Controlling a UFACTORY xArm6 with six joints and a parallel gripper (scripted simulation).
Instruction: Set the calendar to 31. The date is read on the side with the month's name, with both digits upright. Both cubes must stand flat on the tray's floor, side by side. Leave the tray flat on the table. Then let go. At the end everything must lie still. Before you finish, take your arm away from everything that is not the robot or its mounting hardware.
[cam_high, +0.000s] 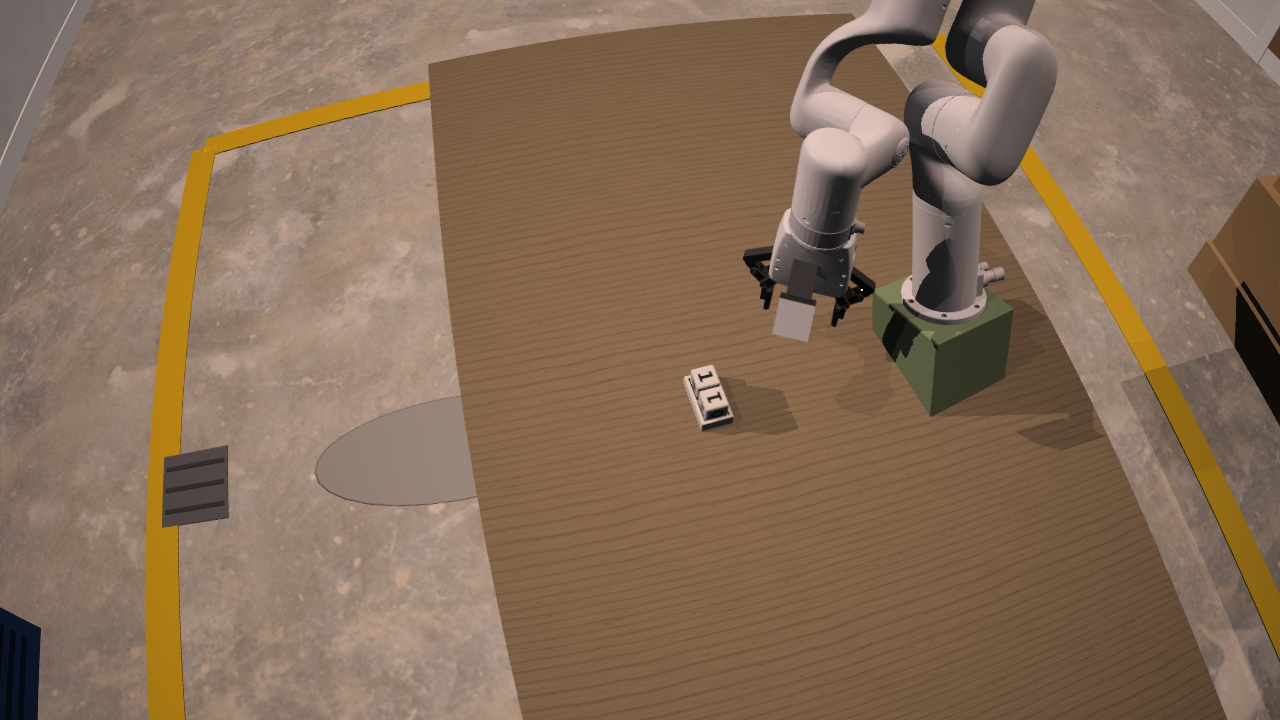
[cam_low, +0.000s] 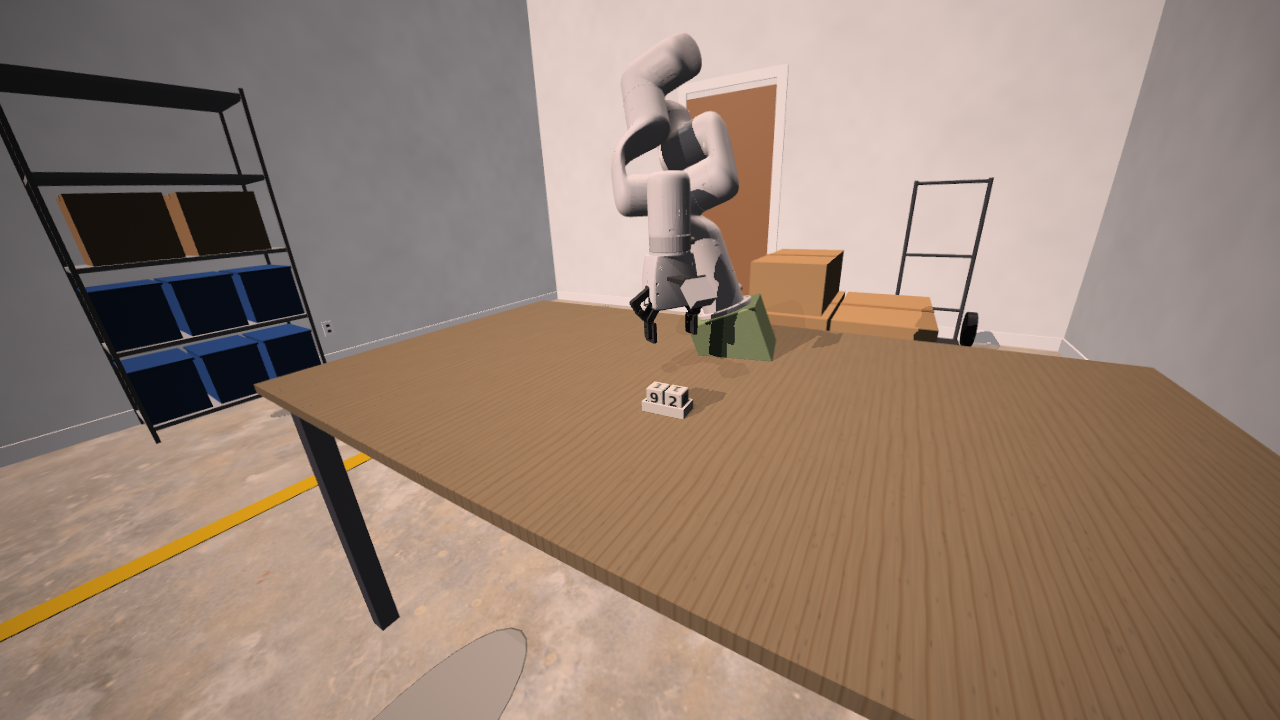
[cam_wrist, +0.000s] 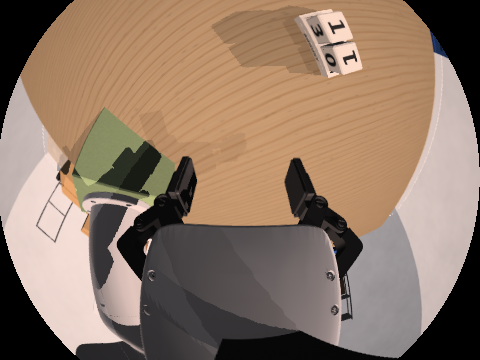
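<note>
The white tray (cam_high: 718, 423) (cam_low: 664, 410) (cam_wrist: 309, 44) stands flat on the table. Both cubes sit in it side by side, apparently flat. In the wrist view, the side with small lettering, too small to read, shows 3 on the left cube (cam_high: 714, 401) (cam_low: 675, 396) (cam_wrist: 336, 26) and 0 on the right cube (cam_high: 705, 376) (cam_low: 655, 393) (cam_wrist: 350, 57), as read from that side. Both tops show a 1. The exterior view shows 9 and 2 on the opposite side. My gripper (cam_high: 802, 312) (cam_low: 671, 334) (cam_wrist: 241, 168) is open and empty, above the table between tray and base.
The green base block (cam_high: 971, 362) (cam_low: 756, 335) (cam_wrist: 95, 150) carries the arm and stands behind the gripper, on the lettered side of the tray. The wooden table (cam_high: 581, 223) (cam_low: 850, 465) extends around the tray. Its long edge lies beyond the digits 9 and 2.
</note>
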